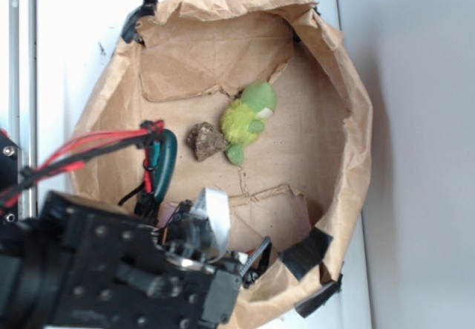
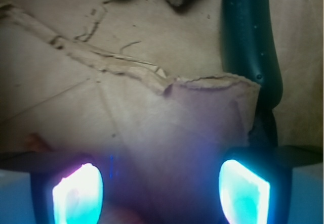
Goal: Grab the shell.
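My gripper (image 2: 162, 193) hangs open low over the brown paper floor, its two glowing fingers (image 2: 78, 193) wide apart with only paper between them. A blurred orange-brown patch (image 2: 30, 142) shows just left of the left finger, and a dim reddish rounded shape lies at the bottom edge between the fingers. Either may be the shell; I cannot tell. In the exterior view the gripper (image 1: 234, 240) sits at the near side of the paper, and the shell is hidden behind the arm.
A dark green cucumber toy (image 1: 165, 162) lies left of the gripper, also ahead on the right (image 2: 250, 37). A rough brown rock (image 1: 205, 140) and a green plush (image 1: 249, 119) sit farther in. Crumpled paper walls (image 1: 349, 121) with black clips (image 1: 141, 13) ring the floor.
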